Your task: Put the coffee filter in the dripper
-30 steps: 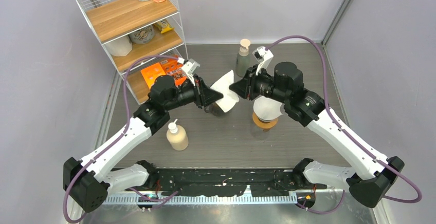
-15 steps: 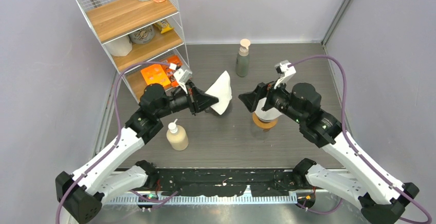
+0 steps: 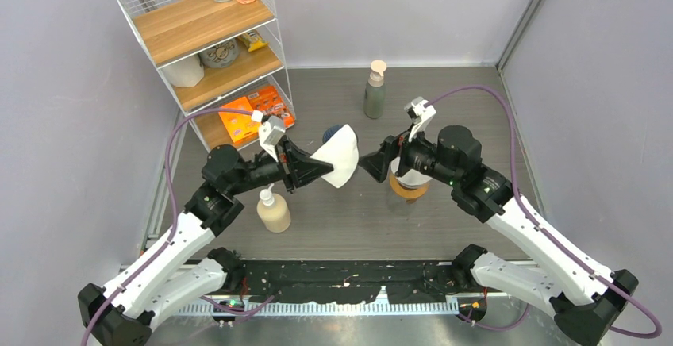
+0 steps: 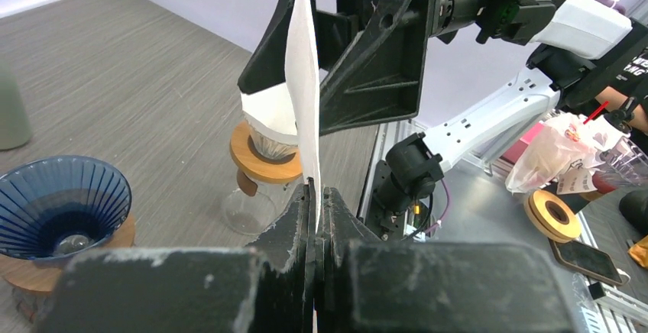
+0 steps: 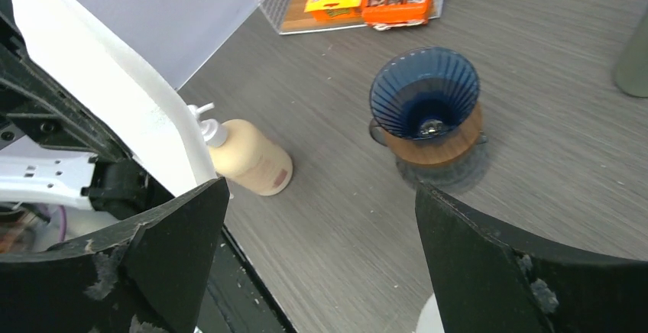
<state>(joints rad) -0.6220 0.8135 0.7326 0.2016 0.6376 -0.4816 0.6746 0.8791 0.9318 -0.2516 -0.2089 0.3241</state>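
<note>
- While the left gripper (image 3: 327, 166) is clamped tight on the lower edge of the white coffee filter (image 3: 340, 159), we see the paper held in the air above the middle of the desk (image 3: 349, 223).
- From the left wrist, the filter stands edge-on, rising straight out of the closed jaws.
- The right gripper (image 3: 367, 163) faces it with jaws spread wide, holding nothing, just beside the paper. We cannot tell whether it touches.
- The blue dripper (image 3: 332, 134) sits on its wooden base just beyond the filter, toward the far edge.
- A second dripper (image 3: 409, 190), lined with white paper, stands on a glass jug under the right arm.
- A soap bottle (image 3: 274, 211) stands near the left arm.
</note>
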